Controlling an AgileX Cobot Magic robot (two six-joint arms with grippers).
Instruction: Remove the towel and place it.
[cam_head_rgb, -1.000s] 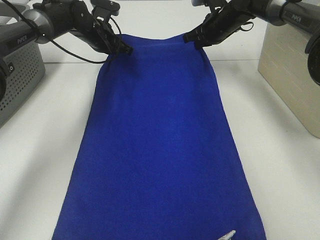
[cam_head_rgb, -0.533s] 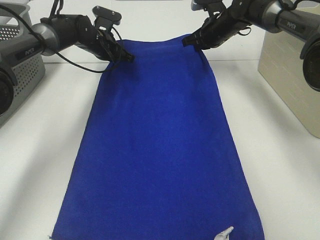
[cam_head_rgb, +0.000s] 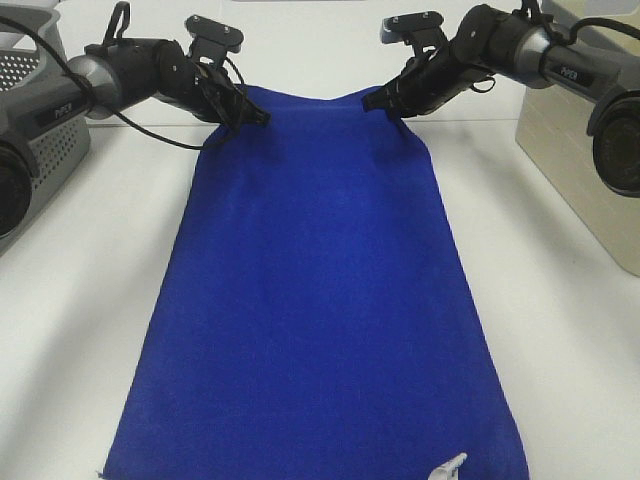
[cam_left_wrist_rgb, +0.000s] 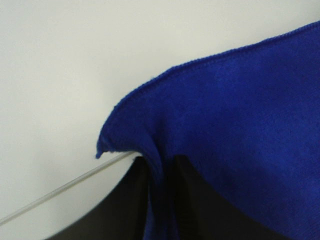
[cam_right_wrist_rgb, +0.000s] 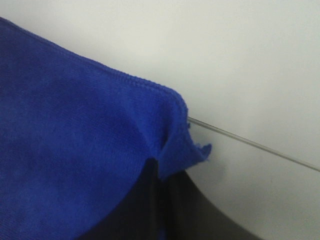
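The royal-blue towel (cam_head_rgb: 320, 290) lies spread lengthwise over the white table, its near end at the picture's bottom edge with a small white tag (cam_head_rgb: 450, 467). My left gripper (cam_head_rgb: 252, 113) is shut on the towel's far left corner (cam_left_wrist_rgb: 150, 150). My right gripper (cam_head_rgb: 380, 101) is shut on the far right corner (cam_right_wrist_rgb: 172, 150). Both far corners are pinched and held low, close to the table's back edge. In both wrist views the cloth is clamped between dark fingers.
A grey perforated basket (cam_head_rgb: 40, 140) stands at the left edge. A beige basket (cam_head_rgb: 590, 150) stands at the right edge. White table surface (cam_head_rgb: 80, 300) shows on both sides of the towel. A white wall is behind.
Both grippers have moved down and a little towards the near side with the towel's far corners. The far edge now lies lower and the towel lies flatter.
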